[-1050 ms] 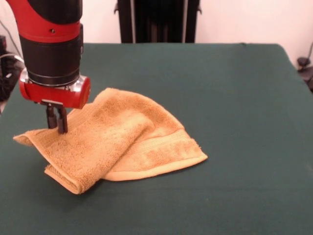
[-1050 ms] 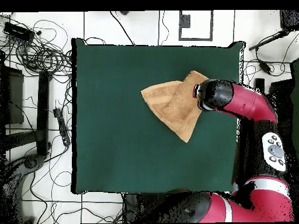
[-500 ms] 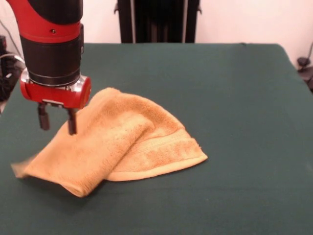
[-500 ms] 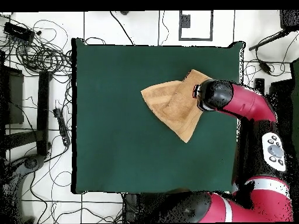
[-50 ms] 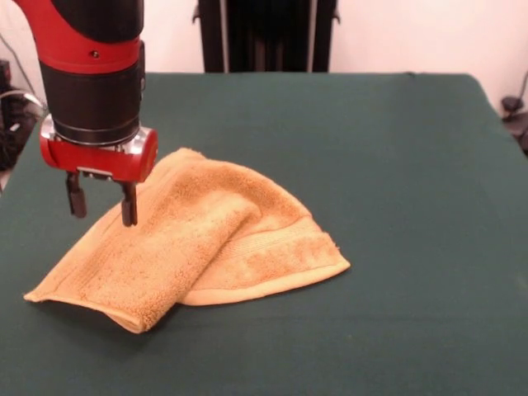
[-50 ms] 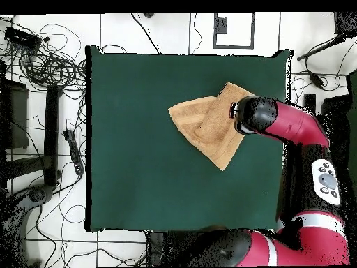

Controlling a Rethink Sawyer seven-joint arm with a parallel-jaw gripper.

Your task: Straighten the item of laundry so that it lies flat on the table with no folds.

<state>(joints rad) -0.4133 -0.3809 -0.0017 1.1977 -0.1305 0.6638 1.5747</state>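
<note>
The jaws stand apart and hold nothing: the gripper [image 5: 102,204] hangs just above the towel's [image 5: 194,239] upper fold, its fingers [image 5: 129,206] clear of the cloth. The yellow-orange towel lies doubled over itself on the green table [image 5: 396,165], one layer draped across the other. A second ago those fingers were pinched on the fold; now the cloth has dropped and its corner has settled outward. A careless regrasp could catch both layers and just drag the fold along, I reckon.
</note>
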